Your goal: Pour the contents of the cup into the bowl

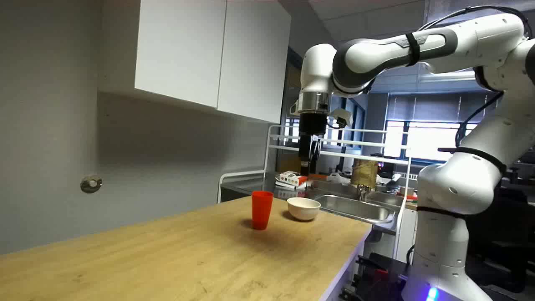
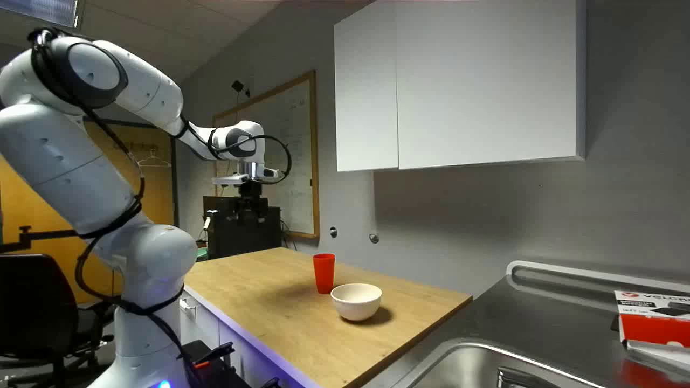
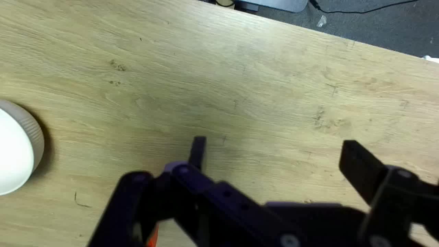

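The red-orange cup stands upright on the wooden counter in both exterior views [image 1: 261,210] [image 2: 324,274]. In the wrist view only a sliver of the cup [image 3: 153,237] shows past my gripper's fingers. The white bowl stands beside the cup, apart from it, in both exterior views [image 1: 304,210] [image 2: 356,303]. The bowl [image 3: 17,151] is cut by the left edge of the wrist view, and what shows of its inside is plain white. My gripper [image 3: 274,145] is open with nothing between its fingers. It hangs well above the counter in both exterior views [image 1: 307,167] [image 2: 251,214]. The contents are out of sight.
The wooden counter [image 1: 167,259] bears the cup and bowl. A white wall cabinet [image 1: 179,50] hangs over its back. A steel sink [image 1: 355,207] and a red-and-white box [image 2: 655,320] lie past its end. A white rack [image 1: 267,163] stands by the sink.
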